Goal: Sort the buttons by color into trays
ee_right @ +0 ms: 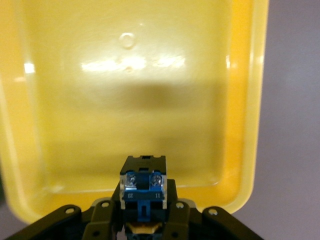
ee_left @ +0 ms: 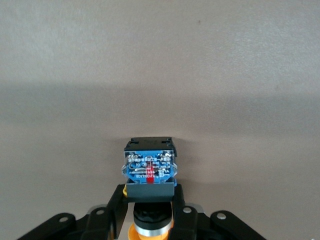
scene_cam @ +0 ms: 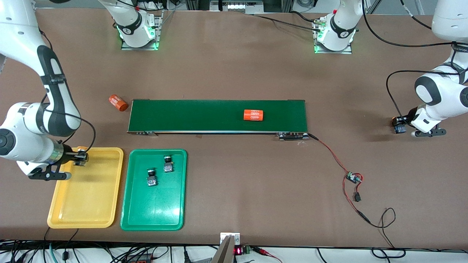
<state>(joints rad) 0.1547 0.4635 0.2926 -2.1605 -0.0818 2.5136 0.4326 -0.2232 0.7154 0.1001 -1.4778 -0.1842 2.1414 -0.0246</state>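
My right gripper (scene_cam: 81, 157) hangs over the yellow tray (scene_cam: 91, 204), at the middle of the edge nearest the belt. It is shut on a button (ee_right: 143, 185) with a blue base; a bit of yellow cap shows between the fingers. In the right wrist view this gripper (ee_right: 144, 196) has the yellow tray (ee_right: 75, 125) under it. My left gripper (scene_cam: 399, 128) is low at the table near the left arm's end. Its fingers (ee_left: 116, 200) press both sides of a yellow-capped button (ee_left: 149, 167). Two more buttons (scene_cam: 168, 163) (scene_cam: 151, 178) lie in the green tray (scene_cam: 153, 215).
A long dark-green conveyor belt (scene_cam: 204, 115) crosses the table's middle with an orange cylinder (scene_cam: 253, 115) on it. Another orange cylinder (scene_cam: 118, 103) lies on the table off the belt's end nearer the right arm. A small circuit board with red wires (scene_cam: 354, 178) lies nearer the front camera.
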